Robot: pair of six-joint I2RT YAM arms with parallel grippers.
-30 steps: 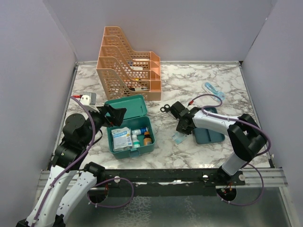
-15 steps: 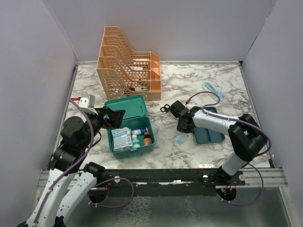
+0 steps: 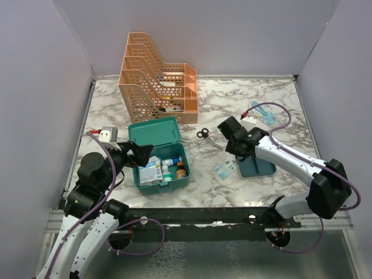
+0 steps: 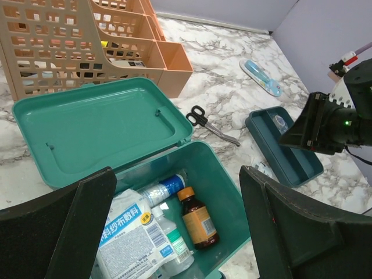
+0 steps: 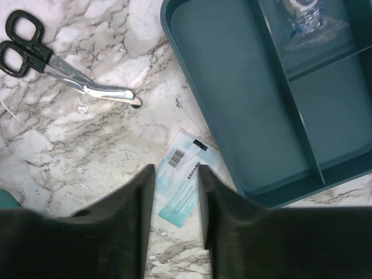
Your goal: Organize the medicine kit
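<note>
Our left gripper (image 3: 142, 154) hovers spread wide, empty, at the open medicine kit (image 3: 156, 132). Right of the kit, our right gripper (image 5: 174, 174) hangs slightly parted, holding nothing, above a blue packet (image 5: 181, 186) beside the tray (image 3: 261, 168). Grasping the tray likely comes next.

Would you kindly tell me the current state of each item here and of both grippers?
medicine kit: open, lid laid back flat.
divided tray: out of the kit, lying on the table.
scissors: closed, lying flat.
packet: flat beside the tray, not gripped.
brown bottle: capped, lying inside the kit.
left gripper: wide open, empty.
right gripper: slightly open, empty, above the packet.
</note>
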